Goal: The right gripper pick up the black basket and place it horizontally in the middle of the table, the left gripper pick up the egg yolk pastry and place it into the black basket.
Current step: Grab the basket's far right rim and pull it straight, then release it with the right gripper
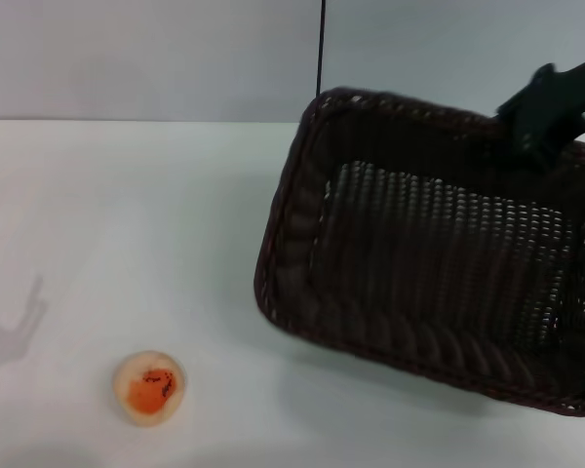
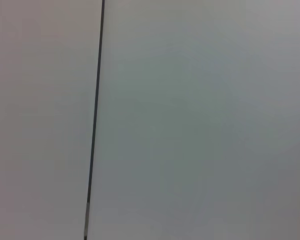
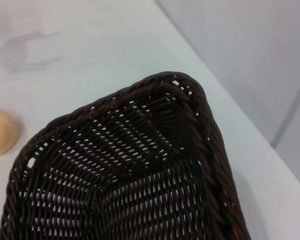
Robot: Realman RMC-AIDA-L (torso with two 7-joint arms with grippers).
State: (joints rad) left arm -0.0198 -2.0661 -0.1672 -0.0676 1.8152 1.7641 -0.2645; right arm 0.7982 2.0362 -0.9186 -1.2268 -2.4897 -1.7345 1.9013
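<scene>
The black basket (image 1: 429, 253) fills the right half of the head view, skewed and tilted, with a shadow under its near edge. My right gripper (image 1: 546, 112) is on the basket's far right rim and holds it. The right wrist view looks into the basket (image 3: 140, 175), with one corner towards the table's far edge. The egg yolk pastry (image 1: 148, 387) lies on the white table (image 1: 127, 214) at the near left, apart from the basket; its edge also shows in the right wrist view (image 3: 0, 132). My left gripper is out of view; only its shadow falls on the table at far left.
A grey wall with a dark vertical seam (image 1: 321, 49) stands behind the table; the left wrist view shows only this wall (image 2: 190, 125) and seam. Bare table lies between the pastry and the basket.
</scene>
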